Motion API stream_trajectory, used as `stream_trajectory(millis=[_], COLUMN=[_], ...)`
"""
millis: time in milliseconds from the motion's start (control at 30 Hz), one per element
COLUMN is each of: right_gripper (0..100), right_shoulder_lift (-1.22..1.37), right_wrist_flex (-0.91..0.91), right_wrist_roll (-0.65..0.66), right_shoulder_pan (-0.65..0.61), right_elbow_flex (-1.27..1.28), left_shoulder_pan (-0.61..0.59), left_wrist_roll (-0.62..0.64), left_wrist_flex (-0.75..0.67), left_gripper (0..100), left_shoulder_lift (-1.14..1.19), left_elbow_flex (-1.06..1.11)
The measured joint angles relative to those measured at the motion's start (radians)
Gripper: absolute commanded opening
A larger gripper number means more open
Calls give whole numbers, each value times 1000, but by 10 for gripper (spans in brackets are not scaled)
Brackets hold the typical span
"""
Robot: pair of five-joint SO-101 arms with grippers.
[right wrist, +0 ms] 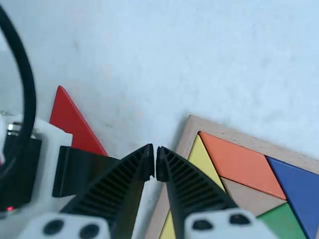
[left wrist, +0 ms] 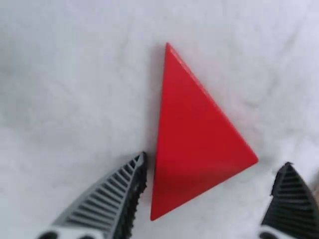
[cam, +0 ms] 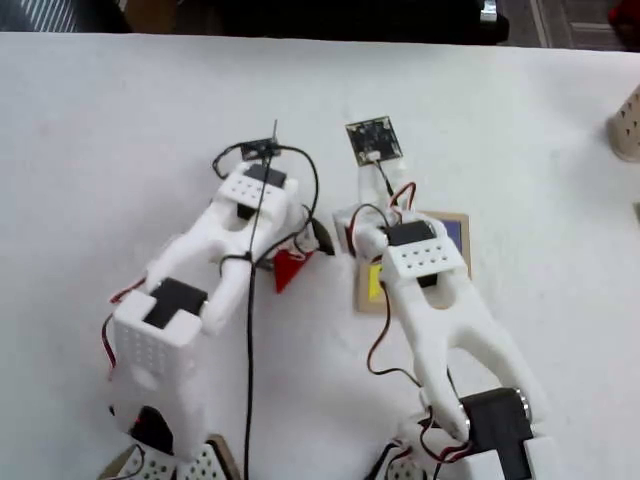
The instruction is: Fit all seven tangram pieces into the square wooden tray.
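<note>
Though right end effector (right wrist: 155,158) is clenched, left end effector (left wrist: 214,164) gapes around red triangle (left wrist: 192,134).

Two grippers can be counted, the left gripper (left wrist: 214,167) and the right gripper (right wrist: 154,160). There is one square wooden tray (right wrist: 249,143), just beside the right gripper's tips. Four coloured pieces show in it past those jaws: one yellow piece (right wrist: 203,158), one orange piece (right wrist: 241,165), one blue piece (right wrist: 299,185) and one green piece (right wrist: 284,219), plus one plain wood patch (right wrist: 249,199) that may be a piece or bare floor. One red triangle (left wrist: 197,144) lies loose between the left gripper's two jaws, making five coloured pieces seen in all.
</note>
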Motion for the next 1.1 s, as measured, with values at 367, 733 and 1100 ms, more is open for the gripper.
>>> stream_trajectory(millis=[367,733,1100], right_gripper=[19,19,19], right_shoulder_lift=[0,0,0], right_wrist_flex=[0,0,0], right_wrist_roll=[0,0,0], right_shoulder_pan=[0,0,0], right_elbow_flex=[0,0,0], left_shoulder_pan=[-2,0,-94], left_wrist_roll=[-21,-110,-95], left_wrist_flex=[0,-8,-46], left_gripper=[111,152,279], left_shoulder_lift=[6,6,8], left_elbow_flex=[-11,-37,-71])
